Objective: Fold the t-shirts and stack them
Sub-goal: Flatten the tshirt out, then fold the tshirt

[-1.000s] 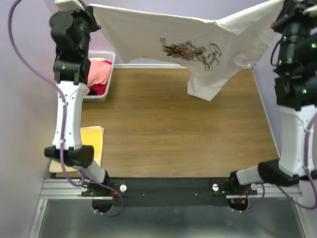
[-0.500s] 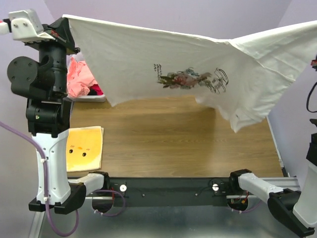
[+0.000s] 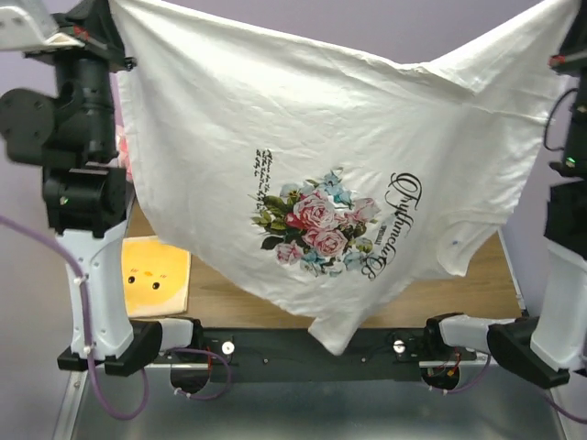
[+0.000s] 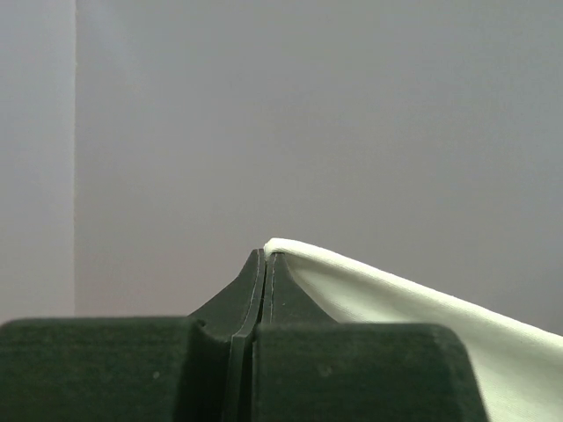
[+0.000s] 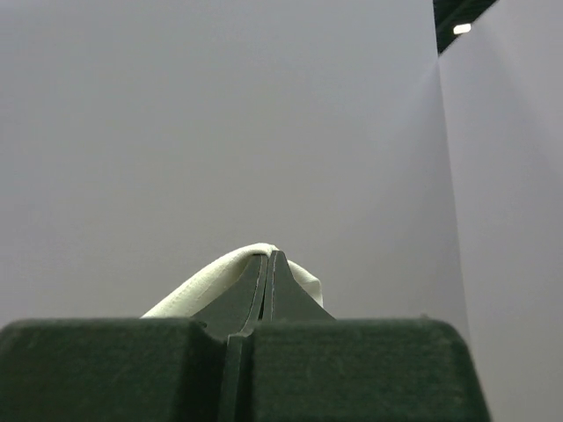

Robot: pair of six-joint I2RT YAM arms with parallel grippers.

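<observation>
A white t-shirt [image 3: 367,128] with a pink-green floral print [image 3: 316,229] and dark script lettering hangs spread out in the air between my two arms. It covers most of the table in the top view. My left gripper [image 4: 266,255] is shut on one upper corner of the shirt [image 4: 396,303], high at the top left [image 3: 110,14]. My right gripper [image 5: 268,257] is shut on the other upper corner, where white fabric [image 5: 207,283] folds over the fingertips. A thin strip of a pink t-shirt [image 3: 120,151] shows behind the left arm.
A folded yellow cloth with a chick face [image 3: 154,275] lies on the wooden table [image 3: 229,298] at the near left. The arm bases sit on the black rail [image 3: 303,348] at the near edge. Both wrist views face a plain purple-grey wall.
Both arms have lifted and drawn the white shirt nearer and higher. It has swung forward, and now hangs flat with its print in full view, hiding the table and the basket.
</observation>
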